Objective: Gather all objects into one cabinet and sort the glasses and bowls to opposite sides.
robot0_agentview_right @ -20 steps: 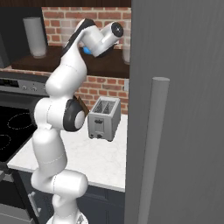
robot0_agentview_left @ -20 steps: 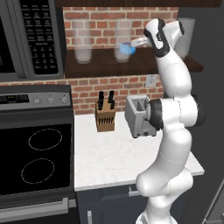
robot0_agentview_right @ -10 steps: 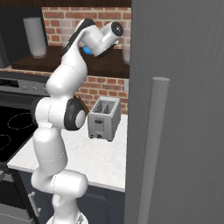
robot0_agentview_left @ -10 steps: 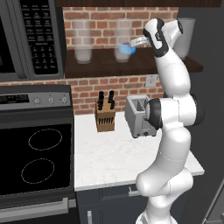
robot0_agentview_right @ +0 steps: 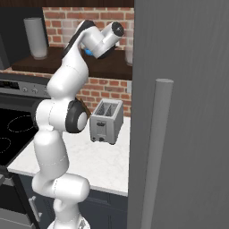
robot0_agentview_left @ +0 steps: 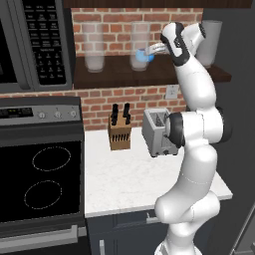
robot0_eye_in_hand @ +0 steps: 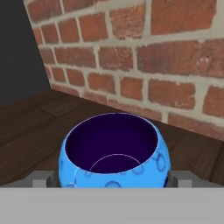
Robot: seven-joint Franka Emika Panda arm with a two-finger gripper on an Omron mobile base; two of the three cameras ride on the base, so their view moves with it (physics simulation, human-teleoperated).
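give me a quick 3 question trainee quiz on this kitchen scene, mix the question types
1. True or false: the blue bowl lies on its side on the white counter.
2. Multiple choice: what stands on the counter beside the toaster? A) a kettle B) a knife block C) a red cup
3. Fill in: the claw has one fingertip on each side of the bowl, and its jaws are ____.

Key
1. False: it sits upright on the brown shelf, by the brick wall.
2. B
3. open
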